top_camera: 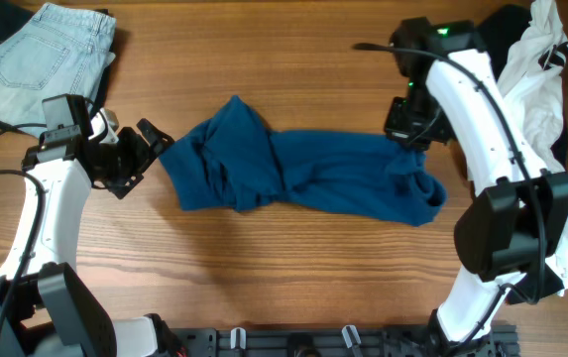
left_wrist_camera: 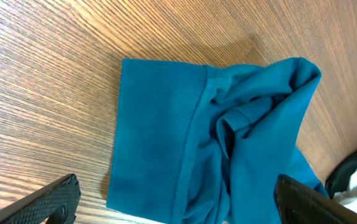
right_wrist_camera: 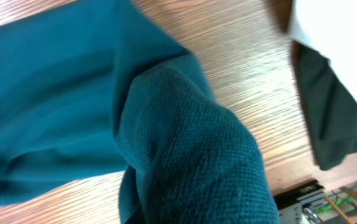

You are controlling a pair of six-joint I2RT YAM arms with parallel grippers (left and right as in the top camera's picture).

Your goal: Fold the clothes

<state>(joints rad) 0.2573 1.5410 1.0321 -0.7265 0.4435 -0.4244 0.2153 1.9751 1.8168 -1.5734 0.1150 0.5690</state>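
The teal shirt [top_camera: 303,174] lies crumpled lengthwise across the middle of the wooden table [top_camera: 264,288]. The left gripper [top_camera: 148,157] gapes wide just beside its left end. The right gripper [top_camera: 409,134] is clamped tight on bunched cloth at the shirt's far right corner.

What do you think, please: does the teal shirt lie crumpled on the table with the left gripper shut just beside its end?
Not quite: the left gripper is open, its jaws spread wide, as the left wrist view shows. The teal shirt does lie crumpled on the table, just beside it.
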